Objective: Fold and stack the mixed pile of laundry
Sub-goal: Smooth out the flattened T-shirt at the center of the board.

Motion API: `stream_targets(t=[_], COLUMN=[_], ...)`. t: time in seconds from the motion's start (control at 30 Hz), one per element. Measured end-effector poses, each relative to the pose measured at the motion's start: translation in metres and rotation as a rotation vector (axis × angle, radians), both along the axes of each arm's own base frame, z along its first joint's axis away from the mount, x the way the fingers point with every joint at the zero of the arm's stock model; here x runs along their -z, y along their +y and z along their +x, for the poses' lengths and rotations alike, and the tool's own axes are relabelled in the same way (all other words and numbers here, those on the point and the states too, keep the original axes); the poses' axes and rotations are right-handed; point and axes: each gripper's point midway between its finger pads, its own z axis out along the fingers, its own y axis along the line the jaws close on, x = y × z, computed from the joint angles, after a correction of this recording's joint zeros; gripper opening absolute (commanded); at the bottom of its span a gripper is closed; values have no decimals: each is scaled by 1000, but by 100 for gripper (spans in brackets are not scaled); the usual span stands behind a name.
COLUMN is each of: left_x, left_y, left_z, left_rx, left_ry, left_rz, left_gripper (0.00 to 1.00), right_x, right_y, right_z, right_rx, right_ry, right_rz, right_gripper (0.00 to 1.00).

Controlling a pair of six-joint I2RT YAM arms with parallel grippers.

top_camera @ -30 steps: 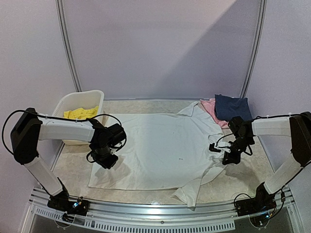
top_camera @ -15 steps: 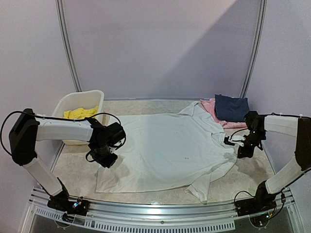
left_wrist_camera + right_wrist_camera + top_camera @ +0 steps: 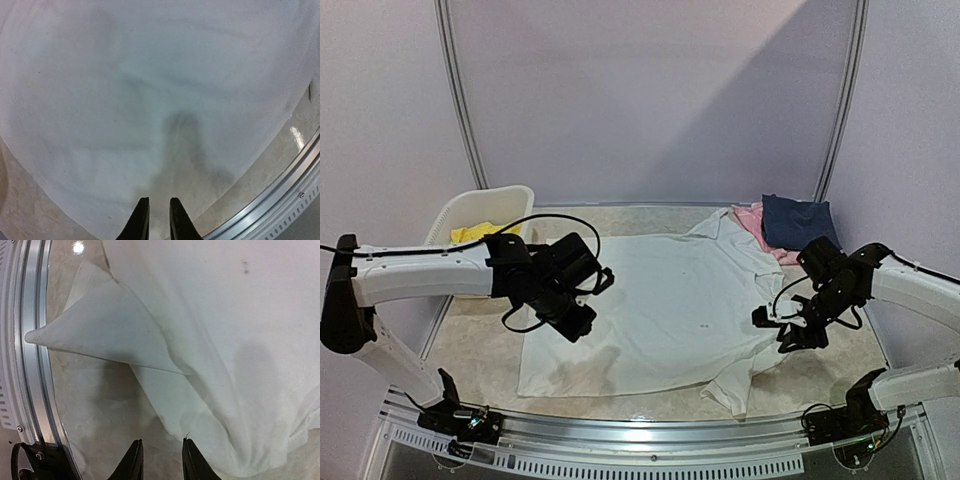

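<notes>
Left arm (image 3: 430,275) now stretches over T-shirt (image 3: 670,300).

Far left corner blocked by a white basket (image 3: 470,215) with yellow shorts (image 3: 480,233) inside. Far right corner taken by stacked pink and dark blue clothes (image 3: 790,222). Middle covered by a white T-shirt (image 3: 660,300), flat and low, passable above. Over its left part, the left arm (image 3: 430,272); over its right edge, the right arm (image 3: 910,280). Open between them. Bare table (image 3: 470,345) left of the shirt and at near right, up to the metal rail (image 3: 620,432).
</notes>
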Motion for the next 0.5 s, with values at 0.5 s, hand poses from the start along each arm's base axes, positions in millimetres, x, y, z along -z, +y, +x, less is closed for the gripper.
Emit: stream_targets(t=[0.5], left_x=[60], left_y=[-9], left_z=[-34], left_rx=[17], left_ry=[137], left_rz=[66], left_gripper=[12], right_x=[77], right_y=[3], right_z=[0], right_rx=[-134], right_ry=[46], right_rz=[-163], right_gripper=[26])
